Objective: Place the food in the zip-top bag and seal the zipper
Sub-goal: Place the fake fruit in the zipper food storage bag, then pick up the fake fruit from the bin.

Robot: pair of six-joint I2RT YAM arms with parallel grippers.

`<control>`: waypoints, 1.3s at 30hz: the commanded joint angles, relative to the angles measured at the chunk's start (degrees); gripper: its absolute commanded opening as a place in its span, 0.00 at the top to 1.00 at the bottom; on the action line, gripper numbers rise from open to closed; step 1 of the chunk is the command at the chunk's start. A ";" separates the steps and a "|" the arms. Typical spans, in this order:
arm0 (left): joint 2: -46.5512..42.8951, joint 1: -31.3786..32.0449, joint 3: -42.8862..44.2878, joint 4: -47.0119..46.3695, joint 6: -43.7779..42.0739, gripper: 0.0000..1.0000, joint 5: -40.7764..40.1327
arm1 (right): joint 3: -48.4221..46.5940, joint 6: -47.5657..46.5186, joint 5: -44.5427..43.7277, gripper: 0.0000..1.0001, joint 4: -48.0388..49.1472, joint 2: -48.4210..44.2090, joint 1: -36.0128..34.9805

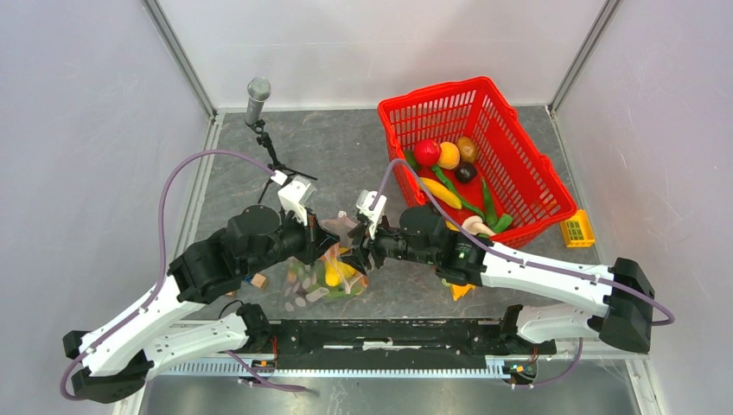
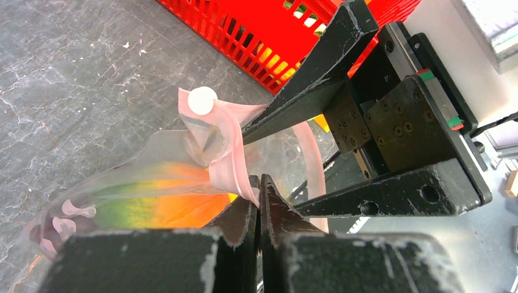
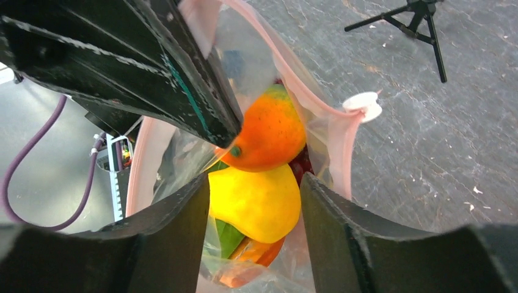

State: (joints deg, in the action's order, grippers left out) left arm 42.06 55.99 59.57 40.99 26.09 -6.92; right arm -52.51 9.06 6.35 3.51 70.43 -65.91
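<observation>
The zip-top bag (image 1: pixel 321 284) lies between my two grippers, clear with pink dots and its mouth open. Inside it is food: an orange-green piece (image 3: pixel 269 131) and a yellow piece (image 3: pixel 256 204). My left gripper (image 2: pixel 259 186) is shut on the pink zipper (image 2: pixel 229 162) strip, near the white slider (image 2: pixel 202 99). My right gripper (image 3: pixel 255 183) hangs over the mouth with its jaws apart. The yellow piece shows between them, lower down in the bag. More food (image 1: pixel 449 156) lies in the red basket (image 1: pixel 519 156).
A microphone on a small tripod (image 1: pixel 258 91) stands at the back left. A yellow block (image 1: pixel 576 230) sits right of the basket. Small blocks (image 1: pixel 258 281) lie by the left arm, and an orange piece (image 1: pixel 460 291) lies under the right arm.
</observation>
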 commanded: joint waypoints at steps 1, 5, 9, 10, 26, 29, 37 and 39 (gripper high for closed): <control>-0.08 -0.08 0.20 -7.76 0.30 0.97 1.00 | -1.11 -1.51 0.83 0.33 3.43 -1.18 -0.19; -0.65 0.04 -0.06 -7.84 0.20 0.97 0.12 | -0.84 -2.89 -2.58 0.31 1.55 -4.65 -0.19; -2.68 -0.04 -0.97 -7.99 0.24 0.97 -2.67 | -0.12 -5.34 -8.78 0.26 0.61 -11.44 -0.21; -3.39 0.00 -1.56 -8.26 0.36 0.97 -3.86 | 0.08 -6.10 -10.11 0.23 0.80 -13.35 -0.18; -3.86 -0.07 -3.58 -10.06 0.19 0.97 -1.17 | -6.83 -5.36 -33.39 0.12 -12.56 -10.33 26.39; -3.85 -0.04 -3.37 -10.20 0.19 0.97 -1.35 | -6.60 -2.05 -27.84 0.10 -14.11 -6.50 35.29; -4.17 -0.01 -3.66 -10.14 0.94 0.97 -0.12 | -5.85 3.77 -16.70 0.02 -12.24 7.85 50.31; -4.60 -0.02 -3.76 -9.51 0.83 0.97 0.11 | -6.08 4.36 -15.85 0.02 -10.99 11.06 50.79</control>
State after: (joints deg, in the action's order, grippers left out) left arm 38.76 55.99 55.11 35.42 26.09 -8.19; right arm -58.17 9.89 -14.85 -9.50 76.66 -16.62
